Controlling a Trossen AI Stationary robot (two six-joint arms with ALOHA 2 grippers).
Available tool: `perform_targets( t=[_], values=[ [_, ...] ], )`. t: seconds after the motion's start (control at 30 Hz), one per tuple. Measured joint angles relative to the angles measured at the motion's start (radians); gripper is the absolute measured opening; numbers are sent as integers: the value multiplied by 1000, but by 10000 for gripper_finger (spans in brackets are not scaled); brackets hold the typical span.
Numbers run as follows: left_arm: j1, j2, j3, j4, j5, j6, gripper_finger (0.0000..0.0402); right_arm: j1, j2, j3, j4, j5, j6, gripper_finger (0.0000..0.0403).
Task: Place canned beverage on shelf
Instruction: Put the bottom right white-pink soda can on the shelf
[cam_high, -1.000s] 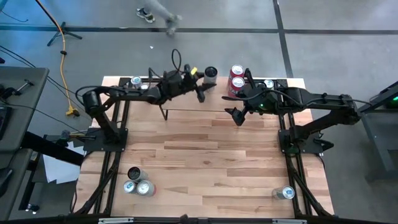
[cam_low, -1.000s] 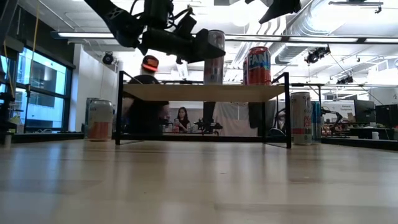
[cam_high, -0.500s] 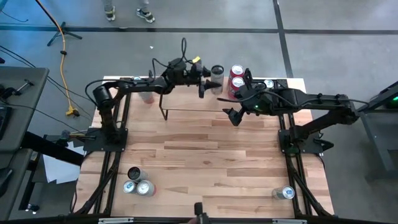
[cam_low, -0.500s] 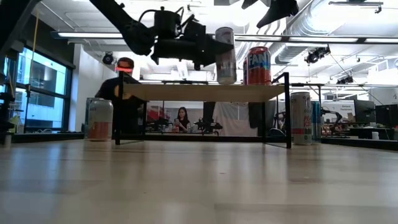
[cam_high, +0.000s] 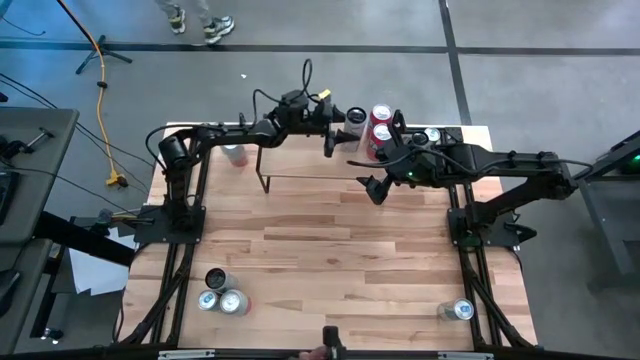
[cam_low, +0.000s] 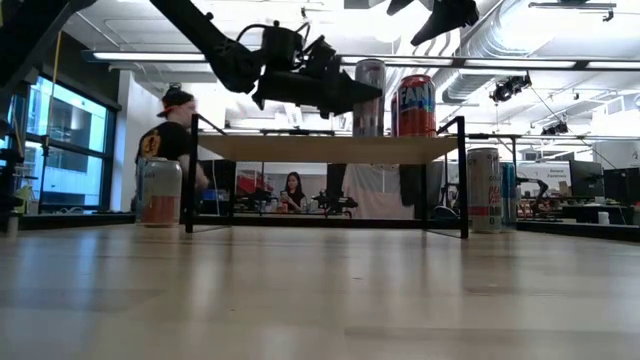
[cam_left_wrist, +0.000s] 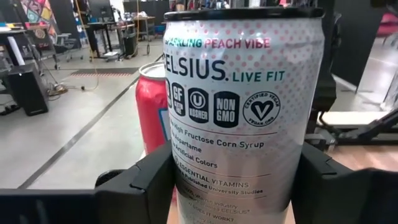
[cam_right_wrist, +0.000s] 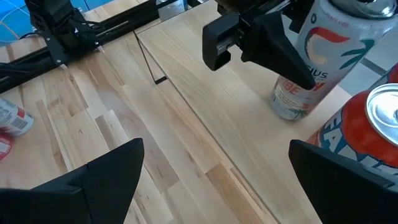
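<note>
Standing between left tool (cam_high: 341, 131) fingers: can (cam_high: 356, 118)

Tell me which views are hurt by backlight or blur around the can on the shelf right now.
Low view: bright ceiling lights behind turn the left gripper into a silhouette, though the white can on the shelf stays readable. Left wrist view: the can's label is sharp, while the red can and the room behind are soft. High view: evenly lit. Right wrist view: its own fingers are dark and blurred.

The shelf (cam_low: 330, 148) carries a white can (cam_low: 369, 98) and red cans (cam_low: 417, 105).
</note>
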Motion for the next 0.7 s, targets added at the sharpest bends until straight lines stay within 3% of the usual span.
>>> perform_targets(
  t=[0.3, 0.7],
  values=[
    [-2, 0, 0, -2, 1, 11, 251, 0, 0, 0, 0, 0, 0, 386],
    [-2, -2, 0, -6, 2, -45, 256, 0, 0, 0, 0, 1, 0, 386]
  ],
)
